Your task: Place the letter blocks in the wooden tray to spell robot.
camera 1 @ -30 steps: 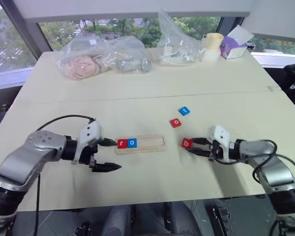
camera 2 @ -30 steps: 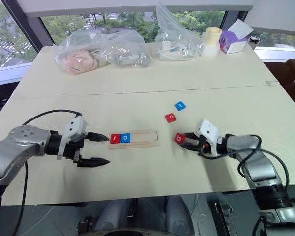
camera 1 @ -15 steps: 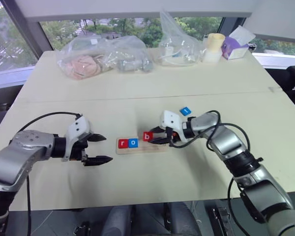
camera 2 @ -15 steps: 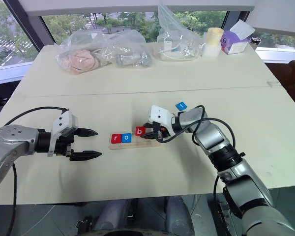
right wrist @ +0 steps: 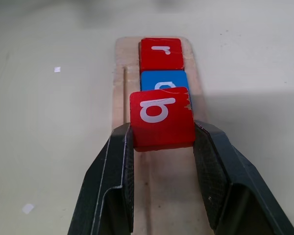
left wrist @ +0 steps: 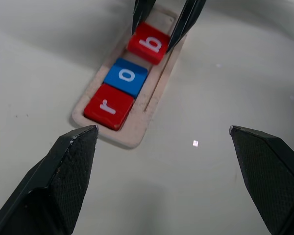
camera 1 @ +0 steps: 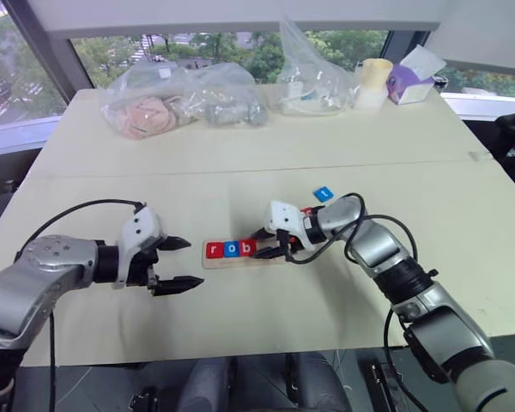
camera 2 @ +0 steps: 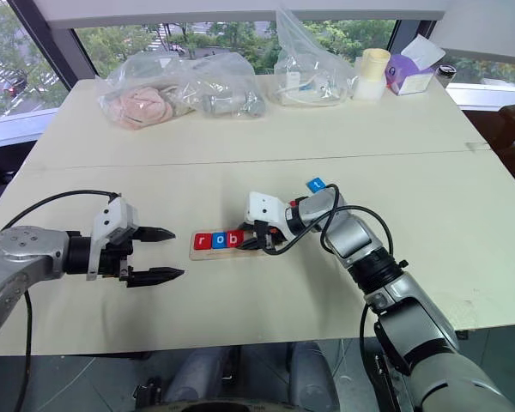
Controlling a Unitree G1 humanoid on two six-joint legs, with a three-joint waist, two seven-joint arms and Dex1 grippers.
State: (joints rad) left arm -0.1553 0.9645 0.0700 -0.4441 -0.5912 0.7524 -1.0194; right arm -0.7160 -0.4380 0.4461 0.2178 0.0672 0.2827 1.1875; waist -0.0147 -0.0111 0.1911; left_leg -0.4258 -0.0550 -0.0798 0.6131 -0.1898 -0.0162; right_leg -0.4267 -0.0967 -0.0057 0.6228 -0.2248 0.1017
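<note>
My right end effector [right wrist: 161, 142] clamps the flat red square b tile [right wrist: 161, 119], now over the pale wooden tray [camera 1: 270, 255] beside blue o [camera 1: 232, 249] and red r [camera 1: 215, 250], centre frame; earlier it gripped the tile on the bare tabletop [camera 1: 240, 154]. My left end effector [camera 1: 182, 263] gapes.

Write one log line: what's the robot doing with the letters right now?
right tool: shut on red b block | spot: wooden tray, beside blue o | left tool: open, nothing in it

Your pale worktop [camera 1: 240, 326] carries the wooden tray [camera 1: 270, 257], a loose blue tile [camera 1: 324, 195], plastic bags [camera 1: 180, 99], a cup [camera 1: 371, 82] and a tissue box [camera 1: 409, 77].
</note>
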